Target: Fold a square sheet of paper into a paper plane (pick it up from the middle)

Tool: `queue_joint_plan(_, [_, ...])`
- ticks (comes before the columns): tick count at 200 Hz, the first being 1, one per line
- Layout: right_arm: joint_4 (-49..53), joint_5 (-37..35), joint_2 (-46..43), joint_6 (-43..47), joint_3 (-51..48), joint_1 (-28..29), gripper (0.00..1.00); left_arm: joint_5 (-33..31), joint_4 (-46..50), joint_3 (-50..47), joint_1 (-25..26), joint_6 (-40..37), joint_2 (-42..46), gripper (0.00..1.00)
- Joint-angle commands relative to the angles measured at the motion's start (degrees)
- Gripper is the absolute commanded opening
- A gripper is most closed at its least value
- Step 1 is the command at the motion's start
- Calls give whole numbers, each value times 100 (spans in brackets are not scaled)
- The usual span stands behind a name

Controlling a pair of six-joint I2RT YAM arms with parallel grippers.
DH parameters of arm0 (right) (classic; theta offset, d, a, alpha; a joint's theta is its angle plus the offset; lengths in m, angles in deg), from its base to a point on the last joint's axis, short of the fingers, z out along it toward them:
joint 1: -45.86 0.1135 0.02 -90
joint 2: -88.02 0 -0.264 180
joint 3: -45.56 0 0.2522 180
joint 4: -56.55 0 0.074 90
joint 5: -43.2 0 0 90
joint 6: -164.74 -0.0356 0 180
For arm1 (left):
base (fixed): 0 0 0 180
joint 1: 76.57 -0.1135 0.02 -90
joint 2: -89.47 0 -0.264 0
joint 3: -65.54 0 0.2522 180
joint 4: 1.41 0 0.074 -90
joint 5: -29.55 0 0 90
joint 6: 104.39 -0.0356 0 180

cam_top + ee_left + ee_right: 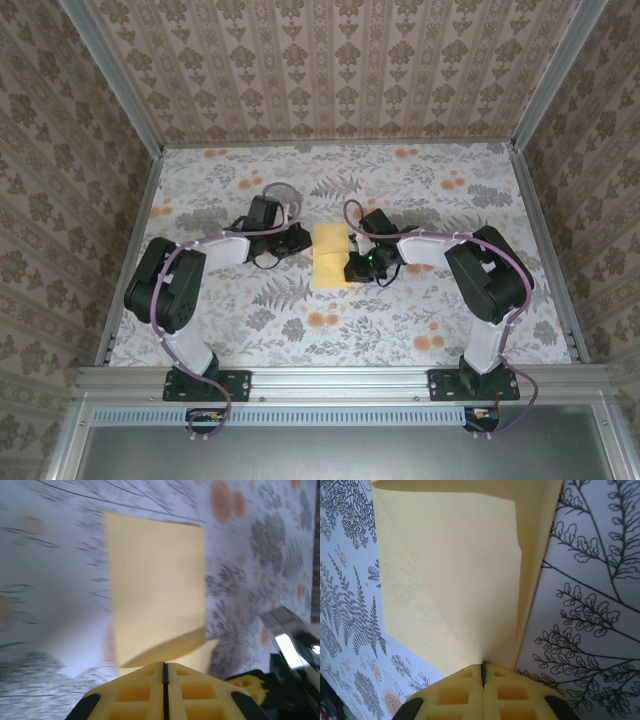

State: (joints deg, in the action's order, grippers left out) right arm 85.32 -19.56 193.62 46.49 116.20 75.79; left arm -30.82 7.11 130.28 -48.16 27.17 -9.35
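The square sheet of paper (331,256) is pale yellow and lies folded over on the table's middle, between both grippers. My right gripper (352,266) reaches it from the right. In the right wrist view that gripper (483,663) is shut on the sheet (455,570), whose layers and a diagonal crease run down into the jaw line. My left gripper (306,240) is at the sheet's left edge. In the left wrist view it (164,664) is shut, its tips right below a lifted, curling edge of the sheet (155,580). Whether they pinch it is unclear.
The table (450,210) wears a white cloth printed with grey ferns and small orange flowers (322,320). Patterned walls and aluminium rails (545,245) close it in on three sides. Both arms bend inward from their bases at the near edge.
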Motion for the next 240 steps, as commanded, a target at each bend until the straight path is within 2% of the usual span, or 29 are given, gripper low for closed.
queue_joint_plan(1, [761,-501,153,42,-197,21,5,61,-150,-19,332,67,-165,8])
queue_joint_plan(54, [570,-314,24,-33,-220,22,5,-42,-288,304,587,291,-938,5])
queue_joint_plan(132, [277,-50,-760,-222,106,26,7,-273,211,280,587,127,-1040,3])
queue_joint_plan(163, [375,-61,-352,-224,410,134,6,-272,239,282,595,129,-1077,2])
queue_joint_plan(196, [363,-114,75,-338,695,237,0,-291,272,265,596,150,-1077,1])
queue_joint_plan(240, [305,-170,419,-435,842,259,0,-317,281,227,596,168,-1077,0])
